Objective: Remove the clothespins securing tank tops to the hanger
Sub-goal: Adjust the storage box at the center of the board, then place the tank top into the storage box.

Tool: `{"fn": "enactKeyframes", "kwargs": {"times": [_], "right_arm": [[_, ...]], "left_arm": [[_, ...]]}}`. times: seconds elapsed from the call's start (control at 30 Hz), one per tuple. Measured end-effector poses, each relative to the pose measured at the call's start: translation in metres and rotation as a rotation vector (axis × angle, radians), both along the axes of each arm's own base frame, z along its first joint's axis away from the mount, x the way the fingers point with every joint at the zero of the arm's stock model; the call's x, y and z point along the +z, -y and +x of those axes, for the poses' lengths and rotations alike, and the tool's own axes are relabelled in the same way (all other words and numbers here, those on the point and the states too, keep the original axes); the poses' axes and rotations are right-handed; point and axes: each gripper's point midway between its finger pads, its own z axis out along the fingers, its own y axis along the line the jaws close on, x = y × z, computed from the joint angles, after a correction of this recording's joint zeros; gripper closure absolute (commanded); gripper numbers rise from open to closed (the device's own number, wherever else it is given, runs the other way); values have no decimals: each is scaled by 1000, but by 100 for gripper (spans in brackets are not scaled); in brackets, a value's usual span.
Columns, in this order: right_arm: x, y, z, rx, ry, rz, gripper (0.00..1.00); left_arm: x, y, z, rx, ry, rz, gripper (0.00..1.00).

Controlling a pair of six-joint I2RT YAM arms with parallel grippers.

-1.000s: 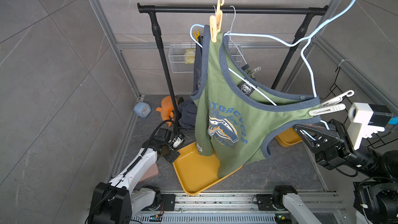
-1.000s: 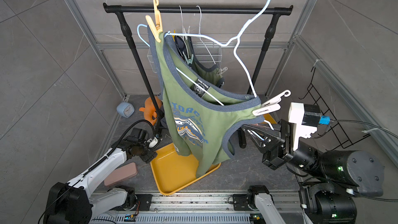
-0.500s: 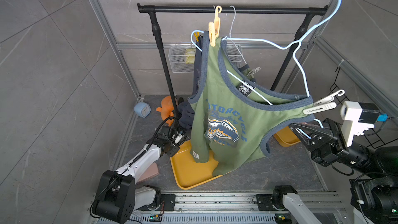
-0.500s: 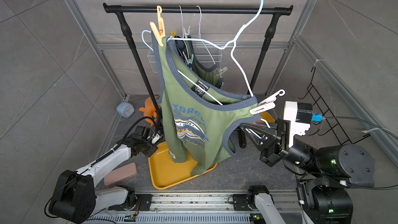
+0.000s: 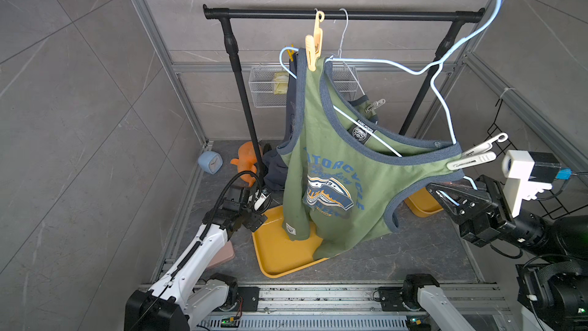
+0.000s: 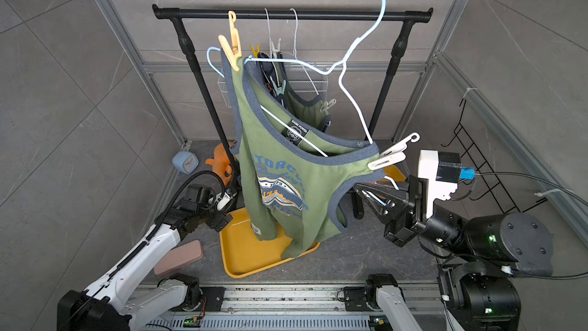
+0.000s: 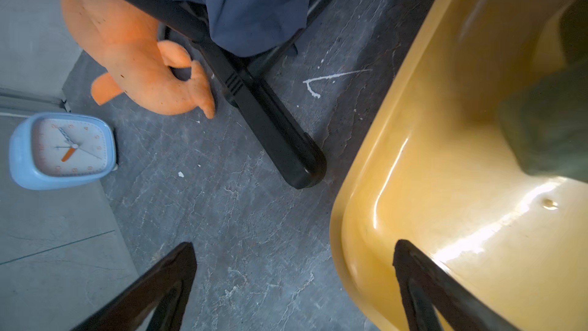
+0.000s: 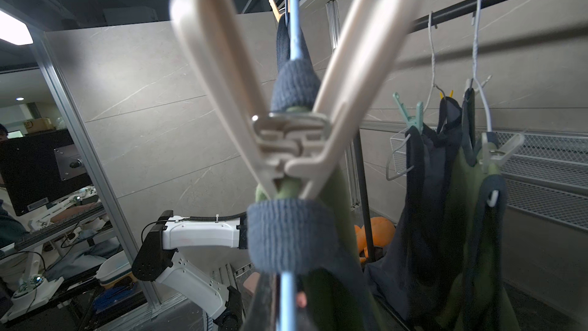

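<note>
My right gripper (image 5: 445, 193) (image 6: 370, 193) (image 8: 286, 297) is shut on the low end of a light blue hanger (image 5: 381, 62) (image 6: 305, 65), held tilted off the rail. An olive tank top (image 5: 337, 167) (image 6: 286, 160) hangs from it. An orange-tan clothespin (image 5: 313, 42) (image 6: 231, 44) grips the upper strap. A white clothespin (image 5: 475, 156) (image 6: 393, 152) (image 8: 292, 90) grips the lower strap just above my right fingers. My left gripper (image 5: 256, 214) (image 6: 222, 218) (image 7: 294, 249) is open and empty, low by the tray corner. Other tank tops (image 8: 445, 186) hang on the rail with a mint clothespin (image 8: 410, 113).
A yellow tray (image 5: 280, 249) (image 7: 445, 186) lies under the top's hem, and another tray (image 5: 420, 202) sits at the right. The black rack (image 5: 343, 14) has a foot (image 7: 280, 135) near my left gripper. A blue clock (image 7: 60, 151), an orange plush (image 7: 133, 58) and a pink block (image 6: 178, 257) are on the floor.
The left gripper's jaws have spread wider beside the tray. The right gripper has shifted the hanger and top slightly left and down.
</note>
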Motion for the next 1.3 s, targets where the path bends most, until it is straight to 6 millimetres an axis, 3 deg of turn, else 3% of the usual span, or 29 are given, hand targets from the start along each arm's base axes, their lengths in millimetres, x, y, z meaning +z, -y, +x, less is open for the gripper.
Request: {"fn": "enactKeyframes", "kwargs": {"times": [0.17, 0.4, 0.47, 0.57, 0.67, 0.77, 0.9, 1.1, 1.27, 1.3], "right_arm": [[-1, -5, 4, 60, -9, -17, 100], [-11, -10, 25, 138, -79, -31, 100], [-14, -11, 32, 152, -100, -35, 100], [-19, -13, 46, 167, -133, -45, 100], [-29, -15, 65, 181, -176, -58, 100], [-43, -21, 82, 202, -230, -77, 100], [-71, -44, 99, 236, -311, -145, 100], [-110, -81, 97, 278, -363, -287, 100], [-118, -89, 93, 260, -334, -340, 100], [-120, -92, 91, 259, -326, -351, 100]], "left_arm": [[54, 13, -21, -69, -24, -77, 4], [163, 35, -89, -261, 4, -258, 10], [186, 38, -108, -306, 24, -294, 10], [213, 41, -133, -368, 53, -337, 11], [228, 45, -146, -411, 63, -371, 11], [240, 53, -149, -445, 50, -407, 11], [257, 62, -141, -478, 59, -442, 10], [297, 67, -131, -494, 166, -474, 11], [333, 67, -126, -484, 280, -507, 12], [340, 67, -124, -479, 306, -514, 8]]}}
